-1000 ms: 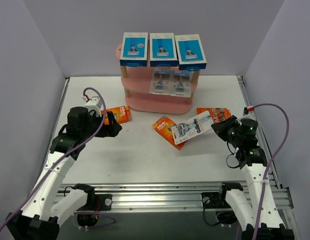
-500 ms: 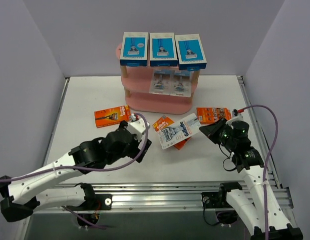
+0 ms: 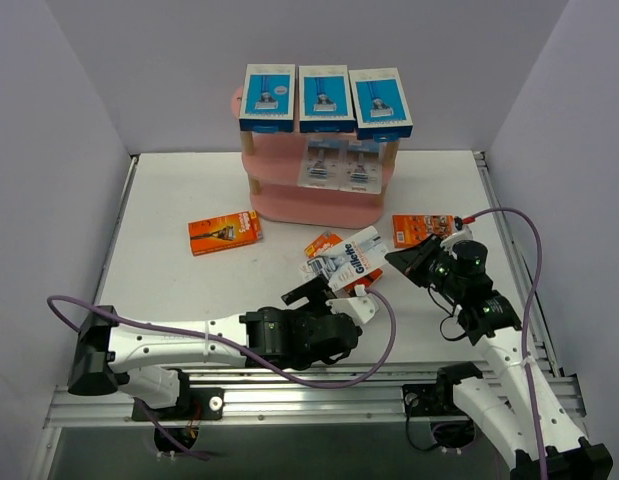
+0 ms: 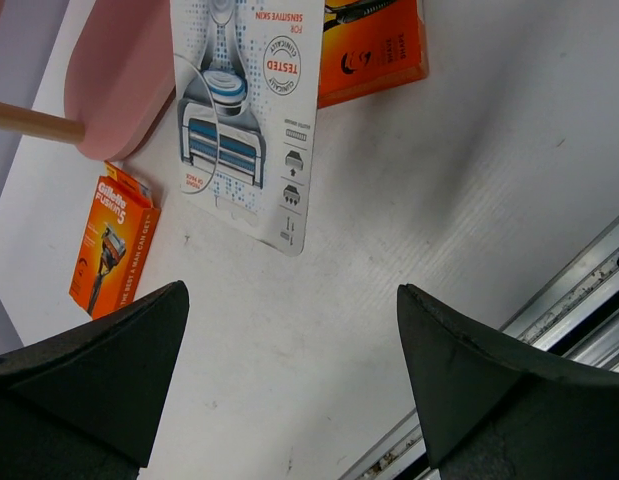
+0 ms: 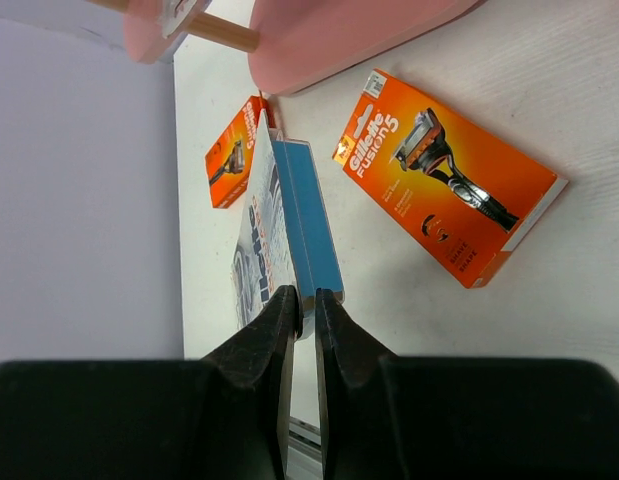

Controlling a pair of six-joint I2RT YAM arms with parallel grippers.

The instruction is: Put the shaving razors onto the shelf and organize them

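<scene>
The pink shelf point(image 3: 314, 205) stands at the back. Three blue-and-white boxes point(image 3: 324, 98) lie on its top board and two grey blister packs point(image 3: 339, 165) on the middle one. My right gripper point(image 3: 394, 256) is shut on the edge of the third blister pack point(image 3: 349, 257), point(image 5: 279, 215), holding it tilted above an orange card point(image 3: 324, 245). Two more orange cards lie on the table, one left point(image 3: 224, 231) and one right point(image 3: 421, 228), point(image 5: 449, 190). My left gripper point(image 3: 324, 298), point(image 4: 289, 370) is open and empty, just near of the held pack point(image 4: 244, 110).
The left arm point(image 3: 179, 345) stretches across the near table edge. The metal rail point(image 3: 319, 385) runs along the front. Grey walls close in the left, right and back. In the left wrist view an orange card point(image 4: 109, 240) lies by the shelf base point(image 4: 119, 80).
The left arm swung from the far left, off the left orange card, to the near middle. The right gripper carried the blister pack leftward.
</scene>
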